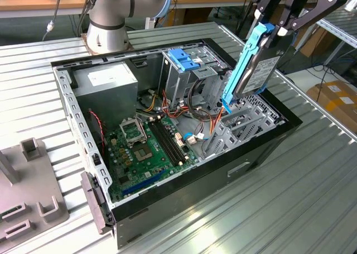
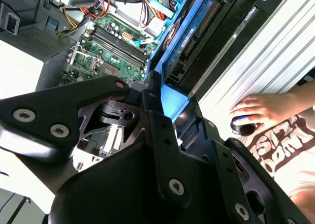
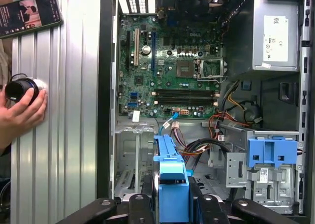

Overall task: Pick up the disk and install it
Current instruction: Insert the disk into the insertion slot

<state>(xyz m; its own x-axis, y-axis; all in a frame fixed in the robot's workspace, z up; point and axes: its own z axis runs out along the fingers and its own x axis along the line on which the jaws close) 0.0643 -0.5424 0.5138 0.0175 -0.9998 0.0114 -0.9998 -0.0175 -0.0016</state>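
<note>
The disk [image 1: 257,70] clamped by the closed gripper [image 1: 271,29], on edge, tilted above the open computer case [image 1: 223,176] near its edge, a hand [image 3: 22,113] on the table [image 3: 64,135].

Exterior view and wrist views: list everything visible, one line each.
table: one, ribbed silver.
computer case: one, black, open, on the table.
disk: one, grey with light-blue rails, upright above the case.
circuit board: one, green, inside the case.
power-supply box: one, grey, inside the case.
bracket: one, blue, inside the case.
phone: one, black, on the table.
round object: one, black, on the table.
hand: one, a person's, touching the round object.
arm: one, grey, behind the case.
jaws: one pair, black, shut on the disk.
</note>
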